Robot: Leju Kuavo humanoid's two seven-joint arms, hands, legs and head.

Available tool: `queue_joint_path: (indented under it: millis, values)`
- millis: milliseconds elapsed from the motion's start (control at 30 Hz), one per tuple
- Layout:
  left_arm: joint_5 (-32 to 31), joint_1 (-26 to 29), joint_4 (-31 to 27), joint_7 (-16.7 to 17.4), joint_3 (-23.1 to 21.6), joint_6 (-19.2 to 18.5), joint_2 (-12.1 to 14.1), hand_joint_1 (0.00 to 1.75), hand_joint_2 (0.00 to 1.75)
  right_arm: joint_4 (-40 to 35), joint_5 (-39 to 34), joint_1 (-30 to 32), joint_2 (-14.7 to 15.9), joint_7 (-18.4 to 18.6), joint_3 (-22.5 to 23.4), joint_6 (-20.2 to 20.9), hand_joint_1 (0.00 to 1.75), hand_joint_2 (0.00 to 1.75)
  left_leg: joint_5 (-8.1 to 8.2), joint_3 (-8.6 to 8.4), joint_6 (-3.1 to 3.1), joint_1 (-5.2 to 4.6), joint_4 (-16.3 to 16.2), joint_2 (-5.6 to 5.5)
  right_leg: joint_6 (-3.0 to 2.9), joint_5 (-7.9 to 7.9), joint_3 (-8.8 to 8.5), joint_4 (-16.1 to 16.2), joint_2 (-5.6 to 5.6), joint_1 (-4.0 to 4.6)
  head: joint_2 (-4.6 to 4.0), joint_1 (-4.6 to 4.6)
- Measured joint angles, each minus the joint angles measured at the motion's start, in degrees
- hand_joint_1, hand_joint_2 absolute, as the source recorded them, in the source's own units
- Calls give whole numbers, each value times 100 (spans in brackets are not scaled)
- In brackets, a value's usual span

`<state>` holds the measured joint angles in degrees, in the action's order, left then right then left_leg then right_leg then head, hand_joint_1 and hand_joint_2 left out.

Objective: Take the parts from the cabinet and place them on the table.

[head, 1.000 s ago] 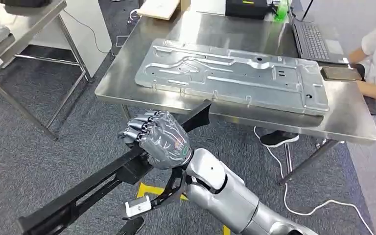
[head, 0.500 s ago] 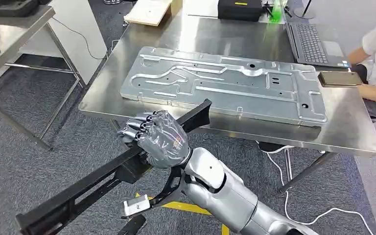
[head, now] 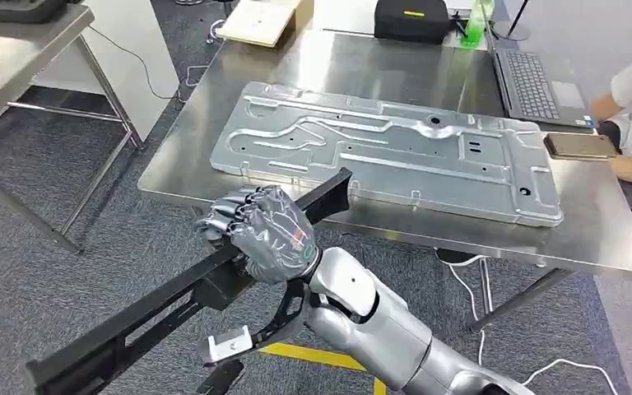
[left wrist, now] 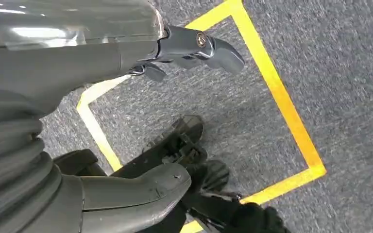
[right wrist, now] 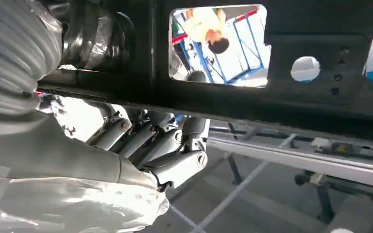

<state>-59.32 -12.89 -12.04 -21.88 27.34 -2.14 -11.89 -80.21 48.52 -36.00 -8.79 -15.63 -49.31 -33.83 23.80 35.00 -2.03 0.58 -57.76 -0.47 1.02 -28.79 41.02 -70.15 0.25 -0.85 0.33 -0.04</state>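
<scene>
Black long part (head: 173, 300) clamped in the right hand (head: 267, 234), nose at the table (head: 378, 62) edge mid-frame; carrying step; next, lift over and lay down; left hand (left wrist: 194, 46) hangs empty, fingers apart.

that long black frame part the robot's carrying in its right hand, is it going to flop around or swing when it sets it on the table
Probably not flop: the long black frame part looks like rigid metal with cut-outs and keeps a straight line. It may well swing or tip, since the right hand grips it off-centre, with much more length trailing behind. On the steel table it could slide.
</scene>
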Motion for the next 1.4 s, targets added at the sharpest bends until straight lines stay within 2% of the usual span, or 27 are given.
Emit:
queue_joint_path:
  millis: [33,67,100,200,267,300,367,400,433,500,567,600,633,733,767,800,833,900,933,967,1033,1100,1133,1167,1300,1367,1400]
  values:
    - [-2,-1,0,-9,0,-2,0,0,175,0,-28,-2,0,-4,0,0,175,175,34,-14,22,7,-36,-7,-3,284,-249,533,-5,-9,0,0]
    - [-7,0,0,-9,0,-2,0,0,175,0,-43,-7,0,-7,0,0,175,175,69,-18,50,12,-68,-9,-11,428,-448,983,-15,-11,0,2]
    - [-9,-5,0,-11,0,-2,0,0,175,0,-70,-9,-2,-13,-2,0,175,175,91,5,88,-20,-92,-12,-23,333,-492,1038,-12,26,0,2]
    - [-24,-2,0,-15,0,-2,0,0,175,0,-151,-7,-7,-44,-2,4,175,175,88,-12,185,2,-77,18,-117,359,-476,1046,42,68,0,-2]
    - [-33,-3,0,-17,0,-2,0,0,175,-2,-227,-8,-13,-57,0,4,175,175,172,-13,250,21,-130,28,-205,405,-537,1131,58,21,0,-2]
    - [-33,-3,0,-20,0,-2,0,0,175,-2,-242,-13,-15,-66,0,7,175,175,331,62,258,20,-331,27,-239,405,-543,1138,70,22,0,-2]
    - [-37,4,0,-20,0,-2,0,0,175,0,-256,-1,-31,-85,-2,13,175,175,771,449,277,24,-1194,26,-269,409,-541,1138,102,35,0,-2]
    - [-37,14,0,-20,0,-2,0,0,175,7,-262,4,-31,-96,-2,15,175,175,913,631,287,23,-1575,27,-275,405,-535,1136,130,48,0,-2]
    - [-37,30,0,-20,0,-2,2,0,175,18,-269,11,-31,-105,-2,15,175,175,936,741,286,24,-1799,27,-276,405,-531,1130,167,56,0,-2]
    - [-37,49,0,-20,0,-2,7,0,175,24,-284,16,-31,-107,-2,15,175,175,634,554,265,21,-1434,22,-275,405,-532,1114,262,62,0,-4]
    - [-37,44,0,-24,0,-2,7,0,175,24,-293,12,-39,-109,-2,15,175,175,145,33,217,22,-421,-72,-272,404,-536,1090,384,63,0,-2]
    - [-37,39,0,-24,0,-4,7,0,175,24,-293,13,-50,-109,-2,15,175,175,240,-101,187,35,-172,-319,-256,407,-522,1088,424,48,0,0]
    - [-37,38,0,-26,0,-4,7,0,175,24,-293,-2,-50,-111,-2,17,175,175,216,-131,199,28,-83,-369,-213,415,-476,1055,473,67,0,-2]
    - [-37,53,0,-26,0,-7,11,0,175,22,-275,1,-63,-122,-2,7,175,175,192,-121,140,-21,-88,-239,-99,472,-457,1113,595,10,0,-2]
    - [-37,44,0,-26,0,-7,2,0,175,22,-240,2,-61,-127,-2,-4,175,175,131,-164,74,50,12,-180,-63,446,-450,1090,574,43,0,-4]
    - [-37,30,0,-28,0,-9,0,0,175,22,-207,-1,-61,-138,-2,-13,175,175,117,-189,49,36,43,-136,-50,351,-409,974,329,61,0,7]
    - [-37,24,0,-33,0,-11,0,0,175,22,-190,-8,-61,-144,-2,-13,175,175,112,-189,35,35,44,-119,-37,190,-305,744,204,65,0,4]
    - [-37,47,0,-31,2,-13,2,0,175,24,-190,3,-61,-146,-2,-15,175,175,121,-185,3,22,40,-38,-5,-263,150,-218,60,40,0,2]
    - [-39,58,0,-31,2,-13,9,0,175,26,-190,10,-52,-146,-2,-15,175,175,123,-176,1,22,35,2,7,-347,304,-521,38,27,0,7]
    - [-39,62,0,-31,2,-13,11,0,175,28,-190,14,-48,-146,-2,-15,175,175,126,-172,7,22,31,22,17,-304,338,-579,26,9,0,2]
    - [-39,59,0,-31,2,-13,9,0,175,28,-190,15,-46,-146,-2,-15,175,175,130,-173,13,22,24,39,18,-151,237,-394,9,-3,0,4]
    - [-46,54,0,-31,2,-17,2,0,175,28,-173,13,-48,-146,-2,-17,175,175,156,-187,46,25,-2,56,2,308,-281,541,-22,-13,0,2]
    - [-46,50,0,-31,2,-17,2,0,175,28,-146,9,-48,-146,-2,-26,175,175,176,-189,72,26,-27,60,-18,406,-517,1000,-54,-11,0,4]
    - [-46,44,0,-31,2,-17,2,0,175,29,-105,9,-48,-146,-2,-37,175,175,195,-150,109,-16,-56,63,-38,322,-558,1078,-65,30,0,4]
    - [-44,39,0,-26,2,-28,2,0,175,42,-65,13,-54,-144,-2,-79,175,175,194,-152,231,13,-45,87,-157,360,-534,1099,-16,49,0,4]
    - [-48,39,0,-50,2,-72,2,0,175,42,-52,9,-63,-142,-2,-83,175,175,356,-86,266,27,-217,81,-211,377,-563,1131,-19,20,0,2]
    - [-63,36,0,-68,2,-96,2,0,175,44,-48,5,-79,-142,-2,-85,175,175,629,138,279,28,-707,78,-264,366,-563,1131,-18,22,0,0]
